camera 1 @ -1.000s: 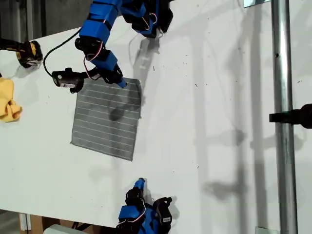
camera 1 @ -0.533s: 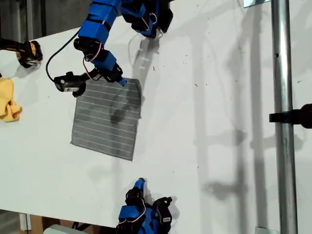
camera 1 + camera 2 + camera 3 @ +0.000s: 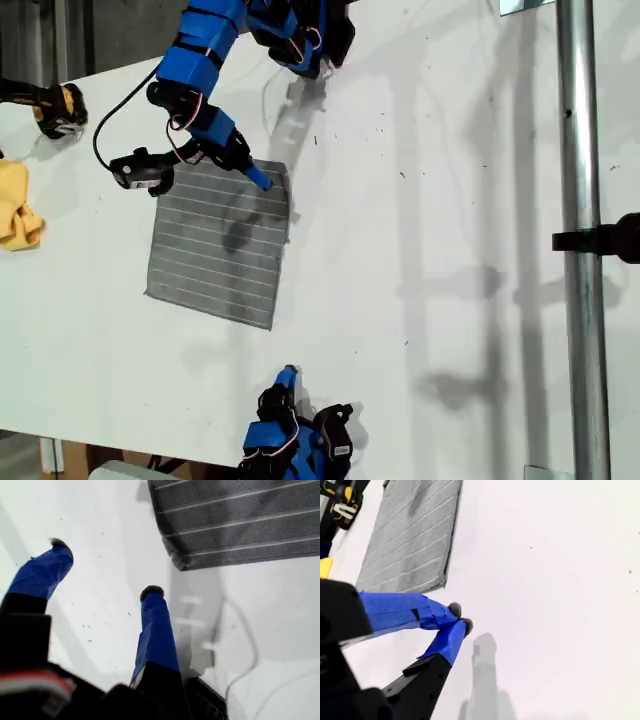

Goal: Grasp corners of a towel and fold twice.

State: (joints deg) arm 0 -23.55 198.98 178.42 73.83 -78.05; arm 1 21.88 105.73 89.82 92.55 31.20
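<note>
Where towel [image 3: 220,243] lies, white table [image 3: 430,200]

Bare table [image 3: 100,555] lies between my first gripper's [image 3: 102,570] spread jaws, the towel's [image 3: 240,525] corner just beyond them.

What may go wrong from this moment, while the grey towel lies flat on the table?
1. My first gripper is open, and the towel corner lies beyond its fingers in the first wrist view. If it closes here, it may miss the corner or only push it.
2. The edge at that corner looks layered, so a grasp might catch only the top layer.
3. My second gripper is shut and apart from the towel. Lifting one corner alone could drag the cloth askew.
</note>
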